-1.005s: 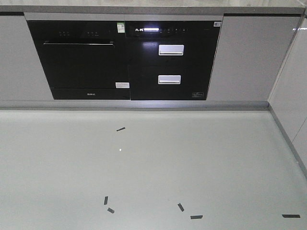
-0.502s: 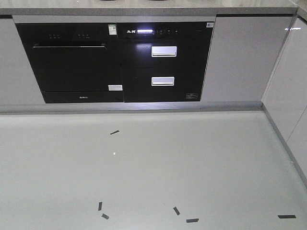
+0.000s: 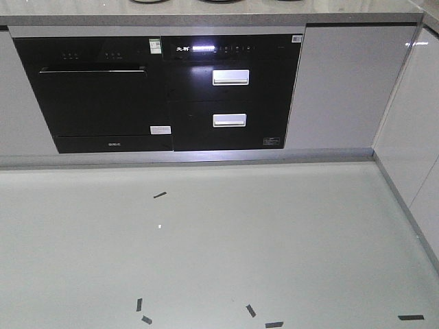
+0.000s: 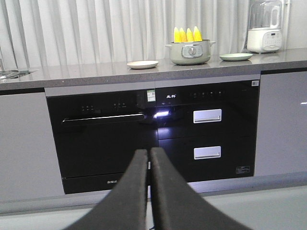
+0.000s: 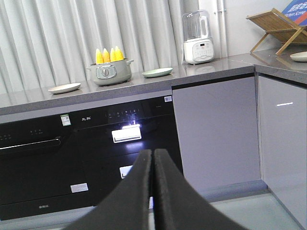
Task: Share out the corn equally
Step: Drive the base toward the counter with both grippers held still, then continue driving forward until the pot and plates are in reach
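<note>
Several yellow corn cobs stand upright in a grey-green pot on the far countertop, also seen as corn in the pot in the right wrist view. A cream plate lies left of the pot and a pale green plate right of it. My left gripper is shut and empty, far below and in front of the counter. My right gripper is likewise shut and empty. The front view shows no corn.
Black built-in appliances with two silver drawer handles fill the cabinet front under the grey countertop. A white blender stands at the counter's right, a wooden rack on the side counter. Dark tape marks dot the grey floor.
The front view has shifted: the cabinet front slid left and down in the frame, and the counter edge with plate rims now shows at the top.
</note>
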Robot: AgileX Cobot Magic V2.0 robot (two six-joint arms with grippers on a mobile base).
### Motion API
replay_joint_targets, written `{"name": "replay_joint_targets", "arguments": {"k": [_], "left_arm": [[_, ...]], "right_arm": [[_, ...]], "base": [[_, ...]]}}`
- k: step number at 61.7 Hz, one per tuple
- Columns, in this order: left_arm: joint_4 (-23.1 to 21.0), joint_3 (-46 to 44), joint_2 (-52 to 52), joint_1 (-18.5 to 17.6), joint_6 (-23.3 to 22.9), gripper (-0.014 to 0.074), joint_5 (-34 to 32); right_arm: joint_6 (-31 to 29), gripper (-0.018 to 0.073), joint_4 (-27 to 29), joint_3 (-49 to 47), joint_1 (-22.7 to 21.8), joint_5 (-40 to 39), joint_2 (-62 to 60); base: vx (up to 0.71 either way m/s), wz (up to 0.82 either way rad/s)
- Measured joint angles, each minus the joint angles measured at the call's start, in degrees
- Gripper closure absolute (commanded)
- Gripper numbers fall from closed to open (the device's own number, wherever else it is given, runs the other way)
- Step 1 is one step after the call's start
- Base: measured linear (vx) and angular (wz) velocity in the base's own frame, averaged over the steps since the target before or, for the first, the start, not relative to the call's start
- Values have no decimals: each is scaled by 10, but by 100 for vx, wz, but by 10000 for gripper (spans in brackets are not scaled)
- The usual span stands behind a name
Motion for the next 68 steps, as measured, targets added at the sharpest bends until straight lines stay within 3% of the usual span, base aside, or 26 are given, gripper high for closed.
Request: {"name": "replay_joint_targets", "arguments": {"k": [68], "left_arm": [[0,0,0,0,0,603,0]], "right_arm": [[0,564,0,0,0,0,0]], "base": [[15,2]]}}
